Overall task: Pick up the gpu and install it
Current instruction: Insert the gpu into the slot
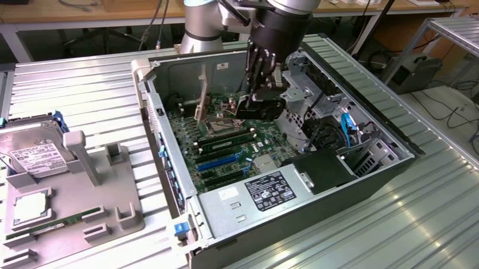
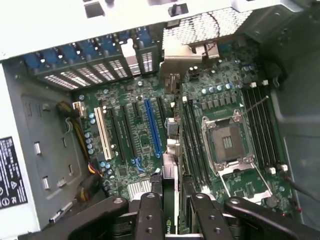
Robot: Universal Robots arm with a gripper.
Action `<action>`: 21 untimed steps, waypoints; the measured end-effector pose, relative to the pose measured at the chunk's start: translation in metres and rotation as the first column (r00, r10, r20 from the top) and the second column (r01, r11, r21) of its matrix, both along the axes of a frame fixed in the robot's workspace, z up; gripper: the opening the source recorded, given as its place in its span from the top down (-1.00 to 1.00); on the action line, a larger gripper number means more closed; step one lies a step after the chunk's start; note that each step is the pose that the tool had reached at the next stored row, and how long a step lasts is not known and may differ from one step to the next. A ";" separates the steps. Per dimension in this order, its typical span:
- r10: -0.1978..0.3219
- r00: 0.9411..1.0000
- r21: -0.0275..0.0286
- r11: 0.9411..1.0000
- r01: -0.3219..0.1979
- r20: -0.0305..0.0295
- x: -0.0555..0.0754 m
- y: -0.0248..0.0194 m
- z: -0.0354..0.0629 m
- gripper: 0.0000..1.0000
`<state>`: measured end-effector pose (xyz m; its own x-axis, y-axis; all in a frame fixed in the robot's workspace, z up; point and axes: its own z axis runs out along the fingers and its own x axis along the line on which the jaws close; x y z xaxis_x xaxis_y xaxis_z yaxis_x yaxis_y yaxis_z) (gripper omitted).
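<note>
Black gpu (image 2: 169, 220) sits edge-on, pinched between the jaws of my gripper (image 2: 175, 210), which I hold low inside the open case (image 1: 389, 162), above the motherboard (image 2: 140, 150), so its connector edge faces the slots.

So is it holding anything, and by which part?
The gpu, pinched across its two faces by the gripper, on the card body, not the silver bracket.
</note>
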<state>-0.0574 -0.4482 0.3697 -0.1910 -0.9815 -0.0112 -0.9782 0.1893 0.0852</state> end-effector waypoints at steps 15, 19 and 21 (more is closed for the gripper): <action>0.212 0.977 -0.001 0.977 -0.212 0.014 -0.001 -0.0072 -0.0110 0.47; 0.213 0.977 -0.003 0.977 -0.213 0.026 -0.007 -0.0089 -0.0157 0.47; 0.213 0.977 -0.004 0.977 -0.213 0.030 -0.012 -0.0090 -0.0184 0.47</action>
